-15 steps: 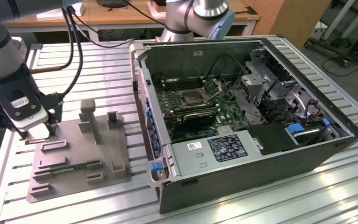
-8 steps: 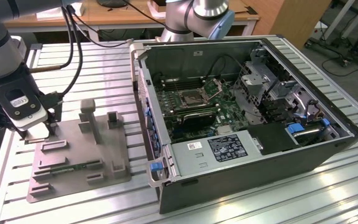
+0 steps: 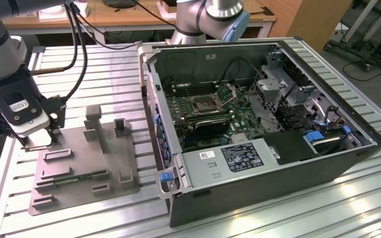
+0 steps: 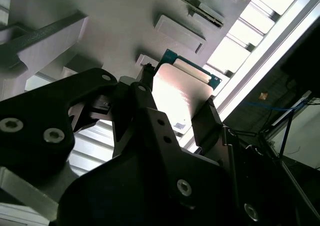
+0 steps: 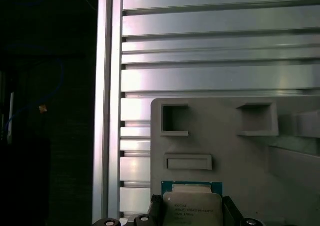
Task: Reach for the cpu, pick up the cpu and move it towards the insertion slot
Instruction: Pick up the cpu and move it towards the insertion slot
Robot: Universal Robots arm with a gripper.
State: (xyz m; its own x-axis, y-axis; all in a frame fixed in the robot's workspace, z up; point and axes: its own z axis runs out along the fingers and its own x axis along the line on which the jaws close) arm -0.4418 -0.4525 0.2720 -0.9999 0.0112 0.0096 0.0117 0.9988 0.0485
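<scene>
The gripper (image 4: 178, 93) is clamped on two opposite edges of the cpu (image 5: 192, 210), low over a grey holder tray (image 3: 85, 148). The insertion slot (image 3: 204, 104) lies well apart, toward the exterior view's right.

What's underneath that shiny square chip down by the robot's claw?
A grey holder plate shows around the cpu, lying on the slatted metal table. The cpu itself covers the spot directly beneath, so any pocket there is hidden.

Slatted aluminium table (image 3: 309, 218) (glare), wooden desk (image 3: 124, 20) behind.
</scene>
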